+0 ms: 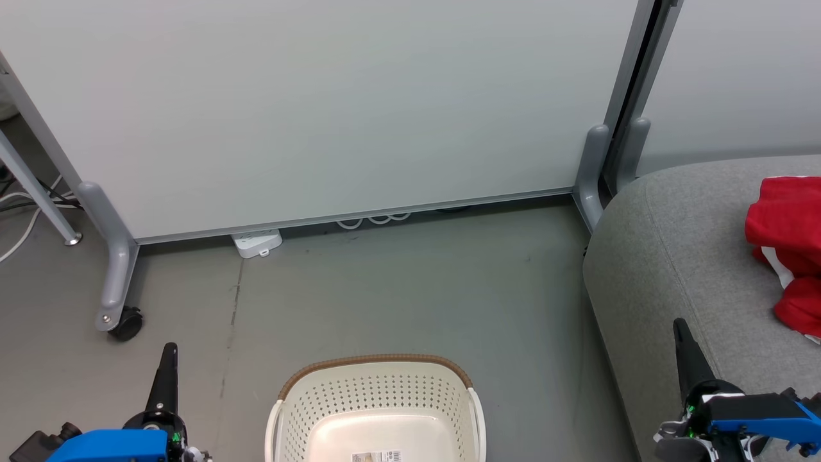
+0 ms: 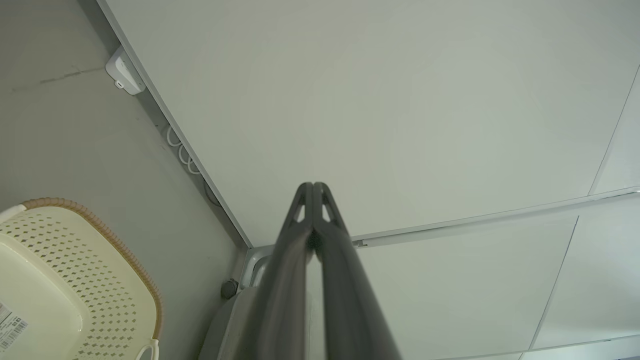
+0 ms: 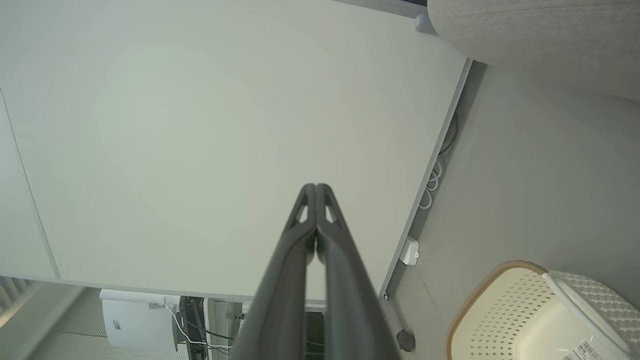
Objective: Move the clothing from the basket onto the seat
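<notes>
Pale grey partition panels [image 1: 321, 109] close off the upper part of the head view. Below them lies a dull grey floor [image 1: 397, 295], with a white power strip [image 1: 256, 242] at the foot of the panel and a black caster [image 1: 126, 324] at the left. The basket [image 1: 378, 360] sits on the floor at bottom centre, its brown rim toward the panels. What shows of its cream bottom is bare except for the label sticker [image 1: 377, 457]; its near part is cut off by the frame's lower edge. The seat [image 1: 673, 244] fills the right side. The clothing [image 1: 786, 224] lies on the seat against the right edge of the frame, so the move looks done or nearly so.

The clothing is up and to the right of the right gripper [image 1: 681, 330], which stands at the lower right over the seat's near edge, well apart from the cloth. The left gripper [image 1: 168, 359] is at the lower left, beyond the basket, so the right arm is plainly the nearer one for any reach to the seat. The heap's long axis runs roughly top to bottom along the frame edge, and part of it is cropped off.

It is a soft, crumpled red bundle with a white panel showing in a fold near its lower half. No logo patch can be made out. On both grippers the two dark fingers are pressed together tip to tip with nothing between them, as both wrist views show plainly.
</notes>
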`<state>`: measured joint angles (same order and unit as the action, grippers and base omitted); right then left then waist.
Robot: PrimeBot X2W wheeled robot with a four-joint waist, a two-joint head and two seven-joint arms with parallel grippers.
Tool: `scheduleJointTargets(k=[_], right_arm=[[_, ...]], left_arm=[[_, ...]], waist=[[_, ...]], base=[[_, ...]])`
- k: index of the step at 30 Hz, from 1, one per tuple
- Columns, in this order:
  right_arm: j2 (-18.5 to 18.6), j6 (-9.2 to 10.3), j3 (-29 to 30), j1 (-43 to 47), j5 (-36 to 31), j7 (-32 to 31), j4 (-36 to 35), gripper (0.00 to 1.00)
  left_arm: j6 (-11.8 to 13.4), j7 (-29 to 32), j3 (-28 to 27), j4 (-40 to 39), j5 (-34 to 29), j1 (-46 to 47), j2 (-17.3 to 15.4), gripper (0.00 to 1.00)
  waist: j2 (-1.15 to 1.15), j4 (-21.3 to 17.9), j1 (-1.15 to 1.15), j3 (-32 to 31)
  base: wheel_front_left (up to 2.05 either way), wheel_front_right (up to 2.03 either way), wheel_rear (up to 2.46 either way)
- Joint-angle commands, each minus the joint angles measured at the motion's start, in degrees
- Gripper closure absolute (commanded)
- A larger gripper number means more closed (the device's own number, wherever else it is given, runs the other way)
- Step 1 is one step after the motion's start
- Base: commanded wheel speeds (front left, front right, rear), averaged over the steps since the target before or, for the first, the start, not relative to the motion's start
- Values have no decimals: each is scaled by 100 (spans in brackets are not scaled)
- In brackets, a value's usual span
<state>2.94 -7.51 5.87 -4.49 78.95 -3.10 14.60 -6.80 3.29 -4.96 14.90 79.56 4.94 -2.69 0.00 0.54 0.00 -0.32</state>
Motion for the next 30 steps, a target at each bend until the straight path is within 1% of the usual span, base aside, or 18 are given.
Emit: scheduleJointTargets(k=[1, 30], right_arm=[[-6, 2, 16, -110, 146, -58, -45, 100], [-11, 3, 75, -201, 1345, -363, -69, 100]], left_arm=[[-46, 37, -33, -54, 138, 127, -30, 100], [-86, 337, -177, -93, 1274, 162, -32, 100]], waist=[[0, -3, 0, 3], [0, -53, 0, 48]], base=[[0, 0, 0], [0, 0, 0]])
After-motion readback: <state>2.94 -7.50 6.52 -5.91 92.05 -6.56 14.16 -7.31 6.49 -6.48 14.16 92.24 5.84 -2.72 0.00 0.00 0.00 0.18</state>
